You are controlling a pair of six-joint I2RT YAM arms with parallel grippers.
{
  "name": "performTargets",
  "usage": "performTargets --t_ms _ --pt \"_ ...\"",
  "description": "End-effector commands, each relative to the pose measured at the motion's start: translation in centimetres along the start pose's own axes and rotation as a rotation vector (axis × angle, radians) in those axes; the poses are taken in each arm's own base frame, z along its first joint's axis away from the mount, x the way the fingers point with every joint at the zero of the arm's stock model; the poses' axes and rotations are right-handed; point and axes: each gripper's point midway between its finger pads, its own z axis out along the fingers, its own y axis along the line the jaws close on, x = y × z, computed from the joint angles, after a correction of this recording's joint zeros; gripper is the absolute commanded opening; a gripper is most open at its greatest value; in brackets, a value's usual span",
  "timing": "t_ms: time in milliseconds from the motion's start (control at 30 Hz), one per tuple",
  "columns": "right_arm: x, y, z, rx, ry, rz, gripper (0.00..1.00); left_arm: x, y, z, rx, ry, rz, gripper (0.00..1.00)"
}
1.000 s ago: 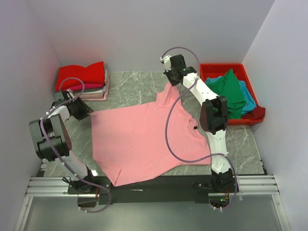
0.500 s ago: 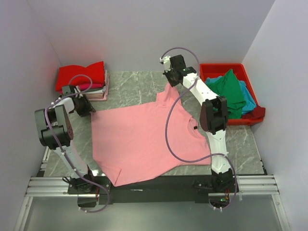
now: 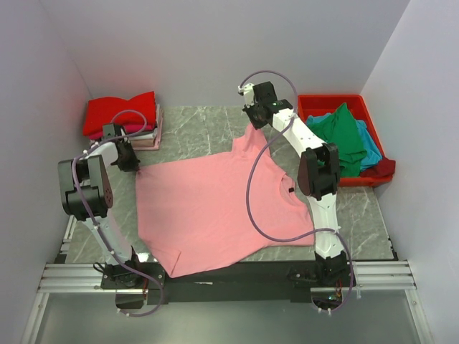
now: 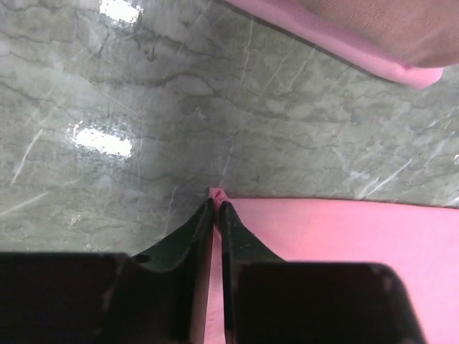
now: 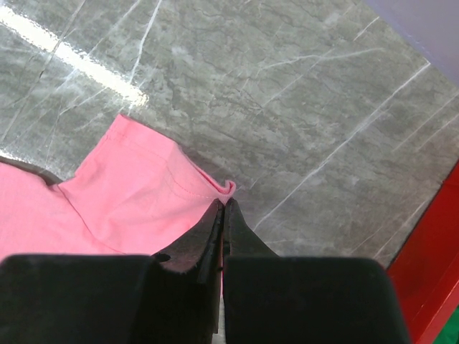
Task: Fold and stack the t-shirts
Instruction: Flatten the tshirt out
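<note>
A light pink t-shirt (image 3: pixel 215 208) lies spread on the grey marble table with a dark neck label at its right edge. My left gripper (image 3: pixel 133 165) is shut on the shirt's far left corner; the wrist view shows pink cloth (image 4: pixel 358 229) pinched between the tips of the left gripper (image 4: pixel 217 203). My right gripper (image 3: pixel 252 123) is shut on the far sleeve tip (image 5: pixel 143 186), the hem curling just above the tips of the right gripper (image 5: pixel 223 206). Folded red, magenta and pale shirts (image 3: pixel 122 115) are stacked at the far left. Green and teal shirts (image 3: pixel 344 136) lie in the bin.
A red plastic bin (image 3: pixel 315 104) stands at the far right against the wall, its red rim (image 5: pixel 430 287) close to my right gripper. White walls close in the table on three sides. The stack's pink edge (image 4: pixel 344 43) lies just beyond my left gripper.
My left arm has come down a little, and its gripper has closed on the shirt's far left corner. The right gripper has held still on the sleeve.
</note>
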Motion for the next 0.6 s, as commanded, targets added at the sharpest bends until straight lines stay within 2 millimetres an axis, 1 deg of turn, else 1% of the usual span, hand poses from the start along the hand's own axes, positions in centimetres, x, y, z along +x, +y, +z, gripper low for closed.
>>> performTargets --t_ms 0,67,100,133,167,200,300,333,400,433,467,567 --pt "-1.7 -0.6 -1.6 0.004 -0.047 0.02 0.0 1.4 1.5 1.0 -0.091 0.057 0.028 0.13" --pt "-1.6 -0.4 -1.6 0.003 -0.045 0.017 0.0 1.4 1.4 1.1 -0.085 0.053 0.025 0.13" --pt "-1.8 -0.5 -1.9 0.005 -0.051 0.018 0.0 1.3 1.1 1.0 -0.073 0.053 0.025 0.15" --pt "-1.6 -0.5 -1.9 0.004 -0.047 0.018 0.0 1.1 1.0 0.9 -0.068 0.045 0.024 0.19" --pt "-1.6 -0.6 -1.9 0.006 -0.048 0.018 0.0 1.0 0.9 0.8 -0.067 0.042 0.012 0.25" --pt "-1.6 -0.7 -2.1 0.008 -0.049 0.018 0.0 0.3 0.8 0.1 -0.073 0.01 0.007 0.36" --pt "-1.5 -0.8 -2.2 0.009 -0.047 0.017 0.0 -0.9 0.6 -1.3 -0.07 -0.05 -0.013 0.49" --pt "-1.5 -0.9 -2.2 0.011 -0.046 0.017 0.0 -1.8 1.1 -2.3 -0.097 -0.093 -0.018 0.52" --pt "-1.4 -0.8 -2.1 0.01 -0.042 0.017 0.0 -2.1 1.4 -2.9 -0.097 -0.114 -0.038 0.52" --pt "-1.4 -0.8 -2.1 0.01 -0.042 0.015 0.0 -2.6 1.4 -3.5 -0.087 -0.135 -0.046 0.52" --pt "-1.4 -0.8 -2.1 0.01 -0.042 0.015 0.0 -2.6 1.6 -3.6 -0.085 -0.137 -0.053 0.52" --pt "-1.1 -1.0 -2.0 0.011 -0.036 0.02 0.0 -1.8 2.2 -2.9 -0.089 -0.103 -0.063 0.49"
